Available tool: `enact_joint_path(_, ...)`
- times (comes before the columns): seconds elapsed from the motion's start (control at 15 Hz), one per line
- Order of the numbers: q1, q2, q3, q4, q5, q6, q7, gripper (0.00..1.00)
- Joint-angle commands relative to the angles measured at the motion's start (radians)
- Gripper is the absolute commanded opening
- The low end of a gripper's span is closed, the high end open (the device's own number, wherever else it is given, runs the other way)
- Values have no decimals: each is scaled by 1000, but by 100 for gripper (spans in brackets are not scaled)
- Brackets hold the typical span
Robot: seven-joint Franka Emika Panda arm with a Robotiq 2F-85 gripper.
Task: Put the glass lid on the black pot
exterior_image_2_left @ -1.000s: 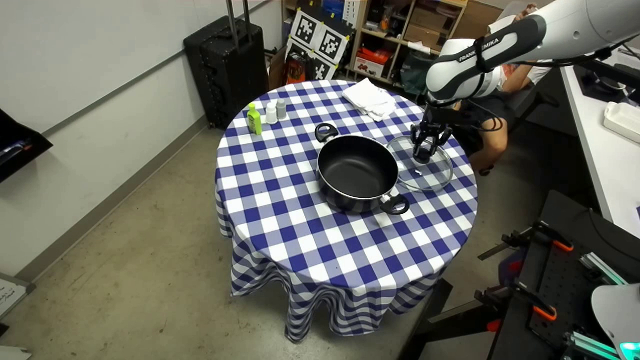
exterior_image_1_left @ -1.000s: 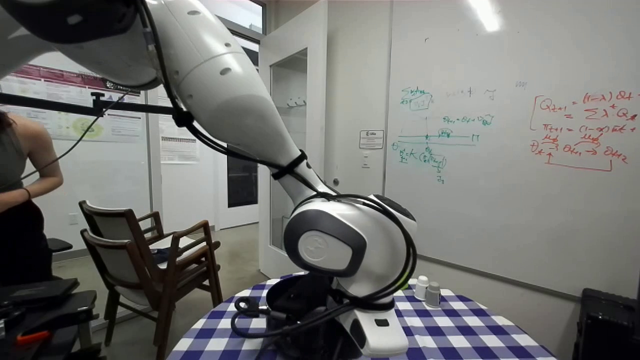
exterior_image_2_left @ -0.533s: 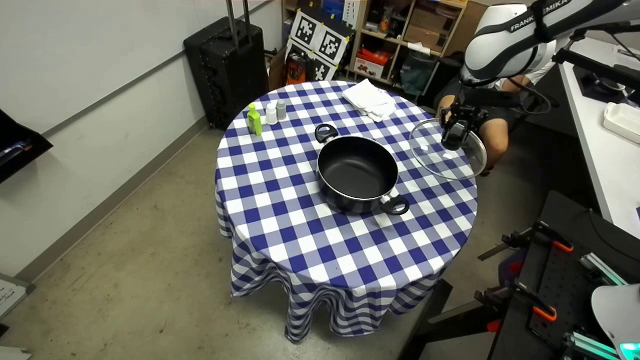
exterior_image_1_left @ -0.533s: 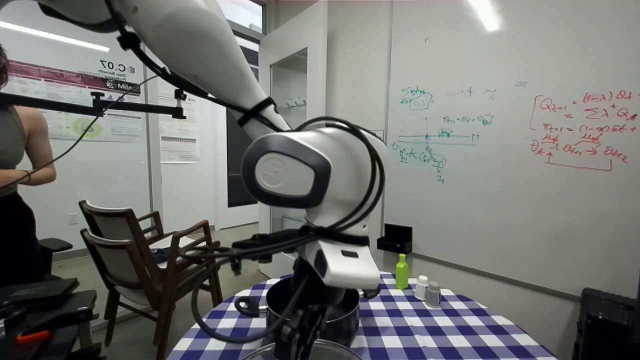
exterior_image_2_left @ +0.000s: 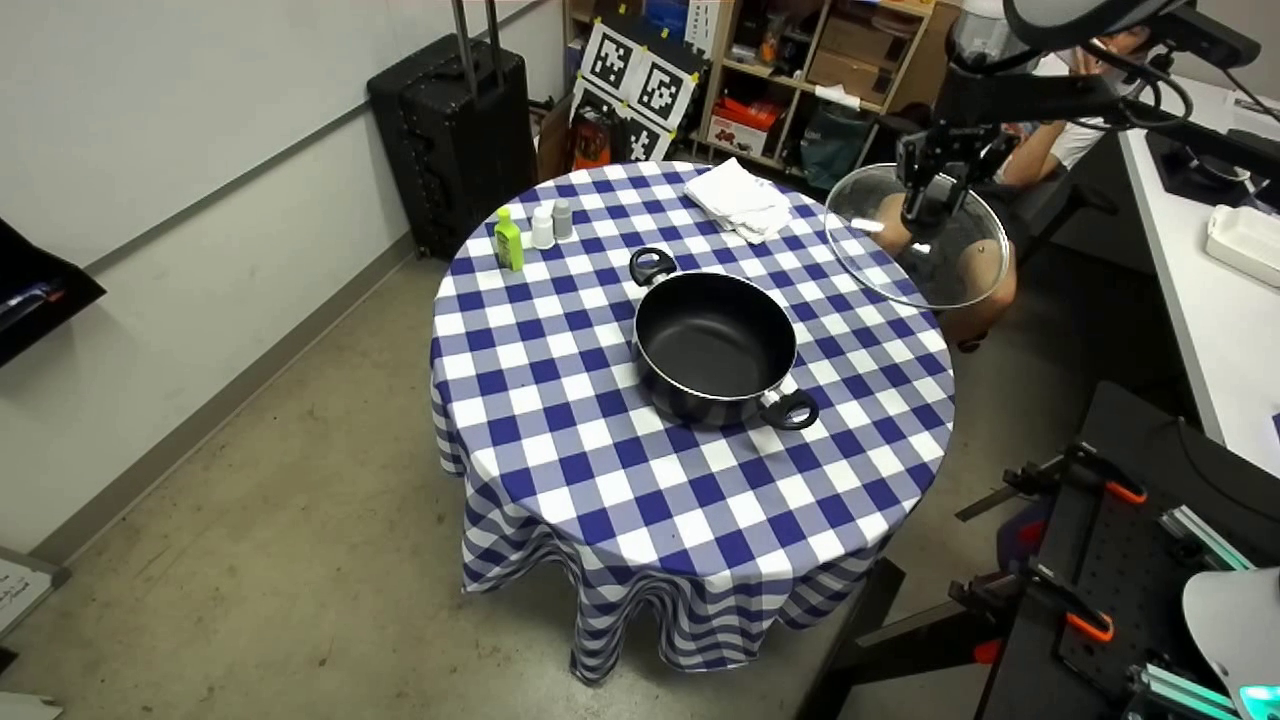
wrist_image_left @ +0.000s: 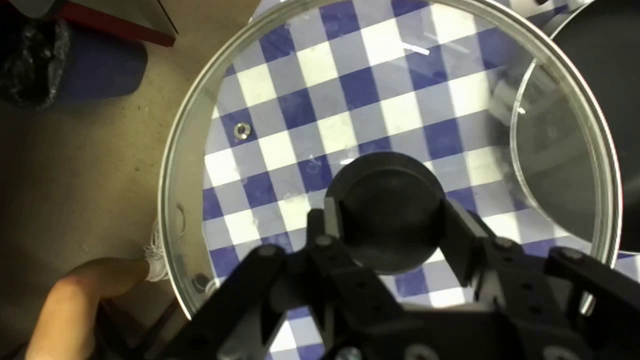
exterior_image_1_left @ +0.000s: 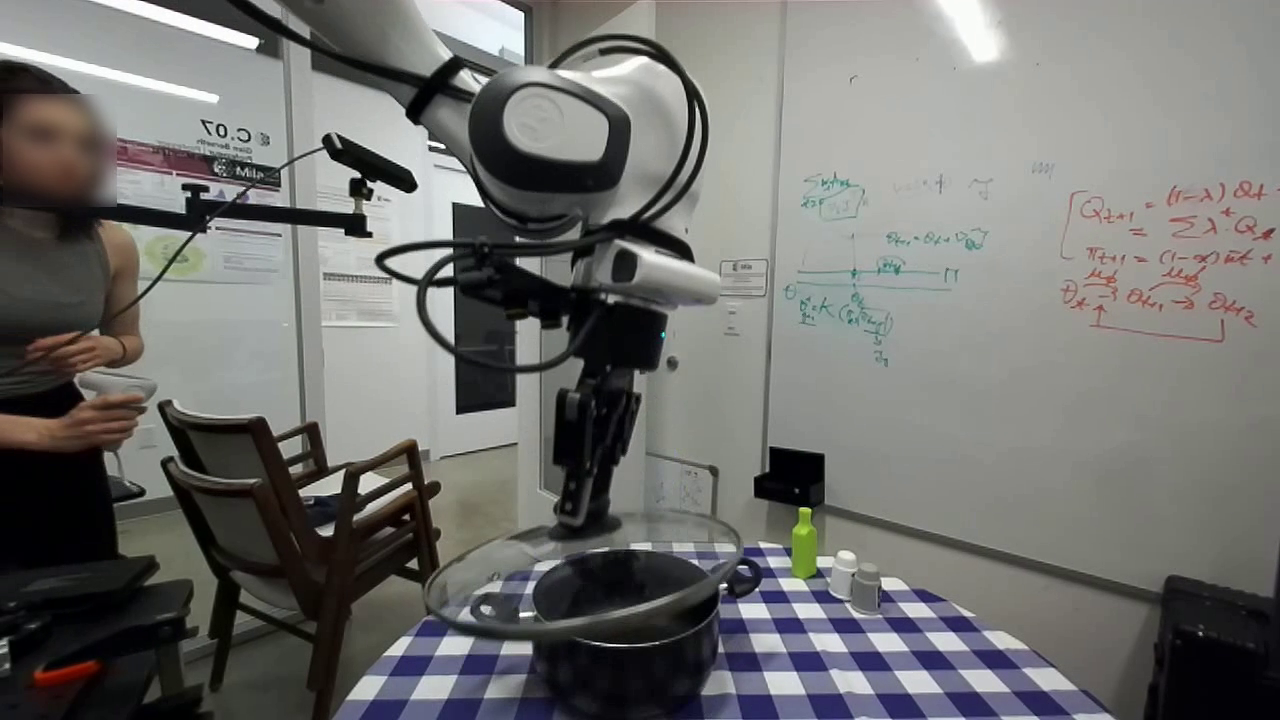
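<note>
The glass lid [exterior_image_2_left: 865,265] is held in the air by its black knob [wrist_image_left: 387,187]. My gripper [exterior_image_1_left: 580,512] is shut on that knob, with one finger on each side of it in the wrist view [wrist_image_left: 392,217]. The lid is slightly tilted in an exterior view [exterior_image_1_left: 650,608]. The black pot [exterior_image_2_left: 715,345] stands upright and uncovered on the checkered table, its two handles showing. The lid hangs above and beside the pot, over the table's edge in an exterior view. In the wrist view the lid's right rim overlaps part of the pot [wrist_image_left: 612,90].
A green bottle [exterior_image_2_left: 509,240], a white shaker [exterior_image_2_left: 542,227] and a grey shaker [exterior_image_2_left: 562,219] stand on the table [exterior_image_2_left: 600,480]. A folded white cloth [exterior_image_2_left: 740,198] lies at the far side. A person's leg [wrist_image_left: 75,305] is close to the table's edge.
The lid has risen from table level beside the pot, held by its knob, and shifted away from the pot. My arm and gripper moved up with it. The pot has not moved.
</note>
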Motion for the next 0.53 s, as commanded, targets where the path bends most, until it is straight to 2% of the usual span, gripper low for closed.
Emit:
enact_joint_path(0.0, 21, 8, 88, 177, 22, -141, -44, 25)
enact_joint_path(0.27, 32, 133, 167, 409, 53, -230, -113, 25)
enact_joint_path(0.47, 28, 272, 199, 557, 69, -239, -178, 25)
